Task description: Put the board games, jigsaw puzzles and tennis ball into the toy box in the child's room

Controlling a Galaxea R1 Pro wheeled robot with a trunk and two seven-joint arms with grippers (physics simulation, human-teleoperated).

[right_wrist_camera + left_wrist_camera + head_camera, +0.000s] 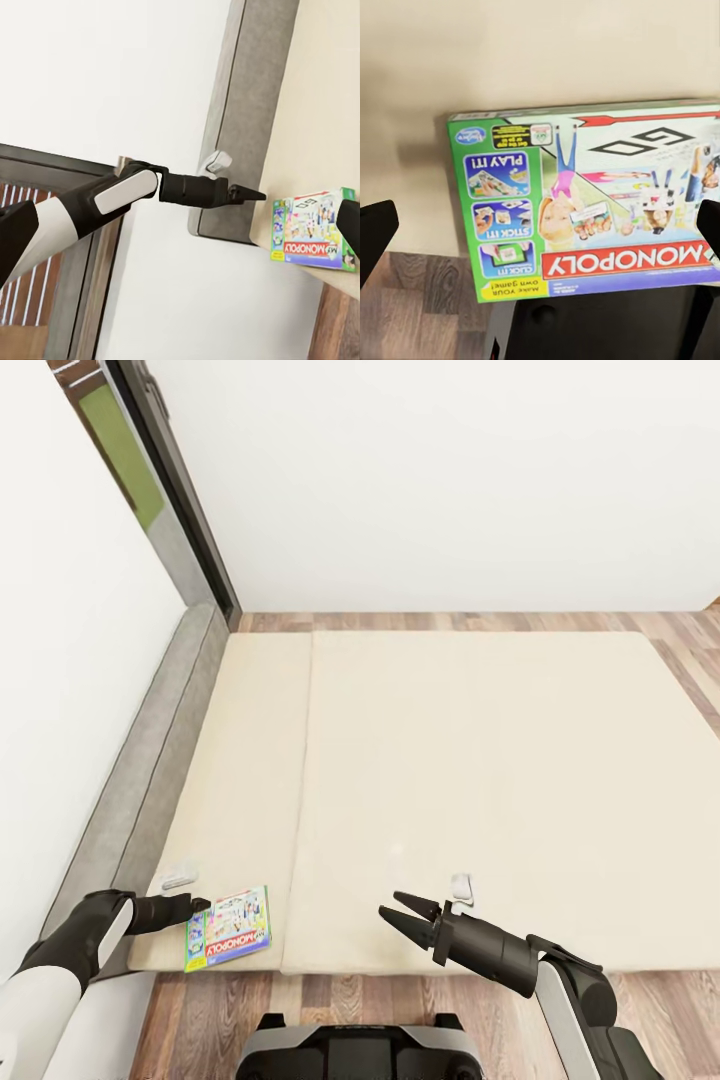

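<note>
White walls and wood-plank floor (330,990) frame the cream bed (480,780), w/ a grey frame edge (140,780) along 1 side. The Monopoly box (228,941) lies flat at the bed's near corner, just ahead of the left gripper (196,906), whose fingers (375,229) stand apart, 1 off the box's left edge and 1 over its right part in the left wrist view, not yet touching. The right gripper (398,916) hovers over bare mattress well off to the box's other side, jaws apart, holding nothing.

Step in hand looks like reaching for 1 of the bed's games. Next move probably needs the left gripper to close in and pinch the box's edge.

Readable print: "MONOPOLY", "GO", "PLAY IT!", "STICK IT!", "CLICK IT!".
</note>
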